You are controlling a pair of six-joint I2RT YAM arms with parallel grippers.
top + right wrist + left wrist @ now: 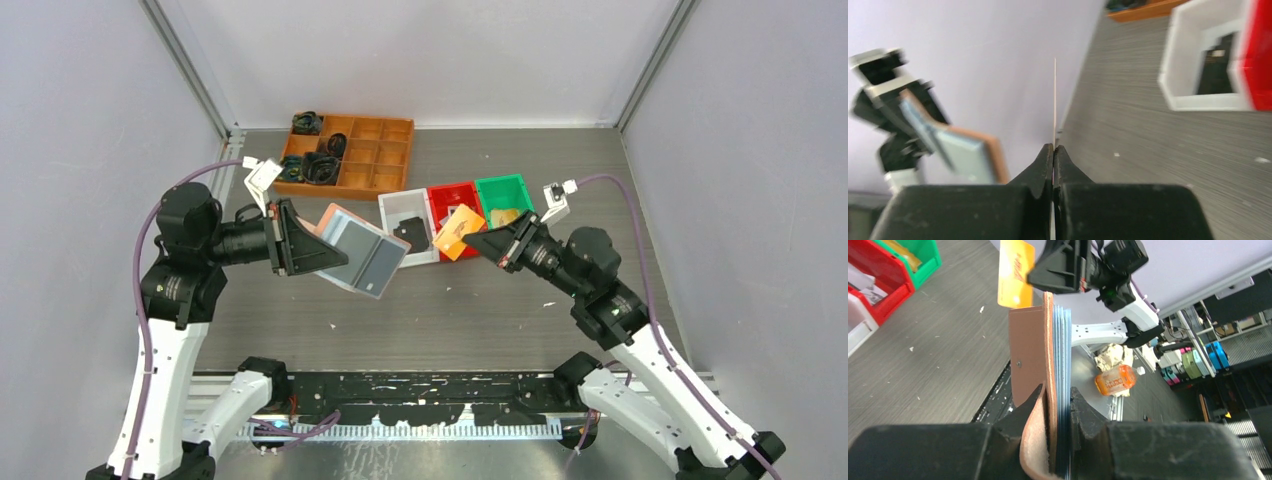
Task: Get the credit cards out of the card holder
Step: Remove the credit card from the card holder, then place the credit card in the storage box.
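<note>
Over the surface (560, 180), my left end effector (325, 258) is clamped shut on the card holder (362, 252), held aloft with its sleeves opening toward 3 o'clock. At 3 o'clock, clear of those sleeves, my right end effector (478, 240) pinches one orange credit card (458, 232). I judge the red bin (450, 187), at 12 o'clock, is its nearest drop.

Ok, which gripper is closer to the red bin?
Right. The right gripper, pinching an orange card, is at the near edge of the red bin; the left gripper holds the card holder farther left, past the white bin.
</note>
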